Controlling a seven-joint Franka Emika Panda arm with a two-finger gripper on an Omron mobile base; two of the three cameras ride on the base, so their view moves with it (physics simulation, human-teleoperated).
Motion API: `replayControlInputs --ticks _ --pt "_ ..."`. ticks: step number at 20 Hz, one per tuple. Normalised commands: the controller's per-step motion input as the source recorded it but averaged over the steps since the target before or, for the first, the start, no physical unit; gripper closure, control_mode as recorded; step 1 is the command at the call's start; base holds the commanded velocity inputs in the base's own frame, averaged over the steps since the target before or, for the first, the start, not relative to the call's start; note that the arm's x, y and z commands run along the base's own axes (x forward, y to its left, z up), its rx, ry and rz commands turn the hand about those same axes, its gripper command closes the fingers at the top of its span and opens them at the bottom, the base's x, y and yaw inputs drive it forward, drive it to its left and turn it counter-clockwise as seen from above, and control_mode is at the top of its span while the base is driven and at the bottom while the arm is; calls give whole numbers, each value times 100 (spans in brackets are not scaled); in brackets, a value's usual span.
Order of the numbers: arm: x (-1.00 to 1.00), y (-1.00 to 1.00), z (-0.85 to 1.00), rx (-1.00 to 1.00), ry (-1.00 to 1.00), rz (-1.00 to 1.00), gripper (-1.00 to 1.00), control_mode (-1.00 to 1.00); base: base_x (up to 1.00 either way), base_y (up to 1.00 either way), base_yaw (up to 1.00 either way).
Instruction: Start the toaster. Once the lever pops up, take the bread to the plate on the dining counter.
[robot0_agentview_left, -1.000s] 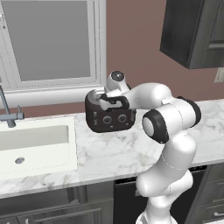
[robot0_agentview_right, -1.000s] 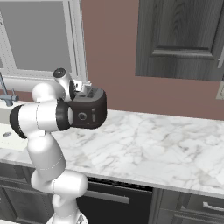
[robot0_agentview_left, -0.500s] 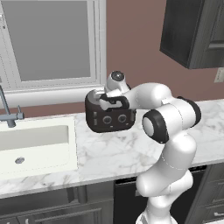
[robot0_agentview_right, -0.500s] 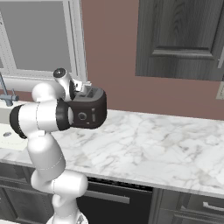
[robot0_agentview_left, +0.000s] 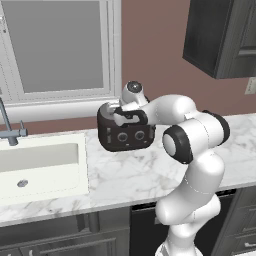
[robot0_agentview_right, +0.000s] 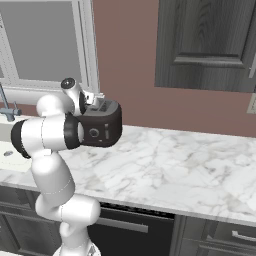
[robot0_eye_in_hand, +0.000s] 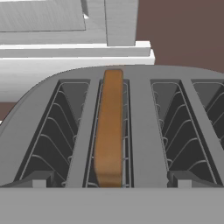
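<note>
The black toaster (robot0_agentview_left: 125, 136) (robot0_agentview_right: 103, 131) stands on the marble worktop against the brown wall. Its grey top (robot0_eye_in_hand: 144, 131) has several slots. The bread (robot0_eye_in_hand: 109, 131), a brown slice, stands upright in the second slot from the left and rises a little above the slot. My gripper (robot0_agentview_left: 121, 115) (robot0_eye_in_hand: 109, 181) hovers just over the toaster top, open. Its fingertips (robot0_eye_in_hand: 39, 179) stand wide apart on either side of the bread's slot without touching the slice. The plate and the dining counter are out of view.
A white sink (robot0_agentview_left: 35, 165) with a faucet (robot0_agentview_left: 10, 131) lies left of the toaster. A window (robot0_agentview_left: 60, 45) is behind it, and dark wall cabinets (robot0_agentview_right: 205, 45) hang to the right. The marble worktop (robot0_agentview_right: 175, 165) stretches right of the toaster.
</note>
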Motion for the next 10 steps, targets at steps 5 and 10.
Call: replayControlInputs --ticks 5,10 --pt "0 0 0 0 0 0 -100 -100 0 0 0" --pt "0 0 0 0 0 0 -100 -100 0 0 0"
